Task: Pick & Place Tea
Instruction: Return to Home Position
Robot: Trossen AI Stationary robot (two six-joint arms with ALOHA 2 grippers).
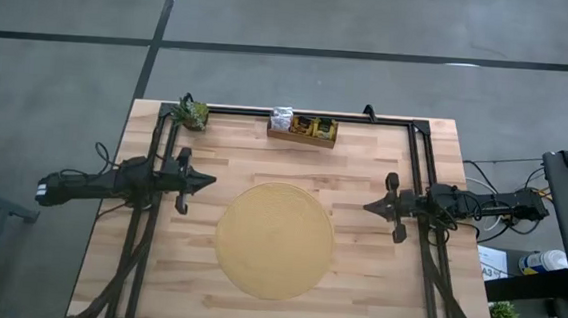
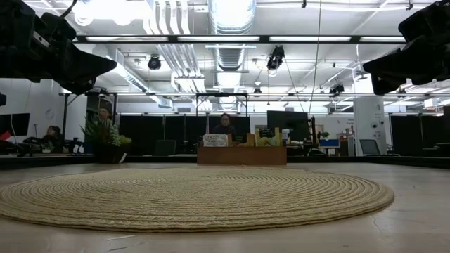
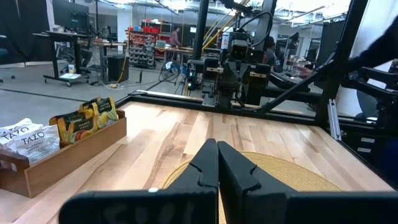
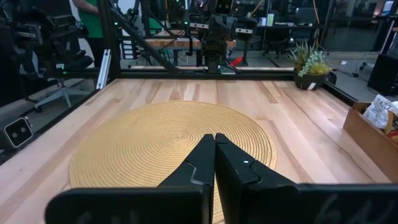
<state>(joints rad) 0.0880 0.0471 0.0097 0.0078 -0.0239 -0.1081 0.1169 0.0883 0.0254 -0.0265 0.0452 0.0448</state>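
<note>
Both pincers are pressed together and hold nothing. The left pincer [image 1: 207, 182] hangs over the left side of the desk [image 1: 375, 286] and the right pincer [image 1: 369, 206] over the right side. Their tips point at each other across the round woven mat [image 1: 274, 241] that lies between them.

All the tea [image 1: 306, 127] I can see sits in the wooden tray [image 1: 300, 139], at the far edge of the desk and well apart from either pincer. From each tip the tray lies off to the side, inward and toward that far edge. Its long axis runs along the edge, roughly parallel to the line joining the two tips. It stands about midway between the arms, and I would not call either one clearly nearer.

In the tray the white sachets [image 3: 25, 138] fill one end section, the one toward the potted plant [image 1: 192, 114] at the desk's corner. The orange and yellow ones [image 3: 84, 121] stand upright in the sections beside them.

As for writing, "TAZO" reads plainly on the white sachets in the left wrist view. The print on the orange and yellow packets is too small to make out.

With the sachets filed away and both arms drawn back level over their own sides, the job looks not yet begun. I judge that the next move is a reach toward the tray for the tea.
</note>
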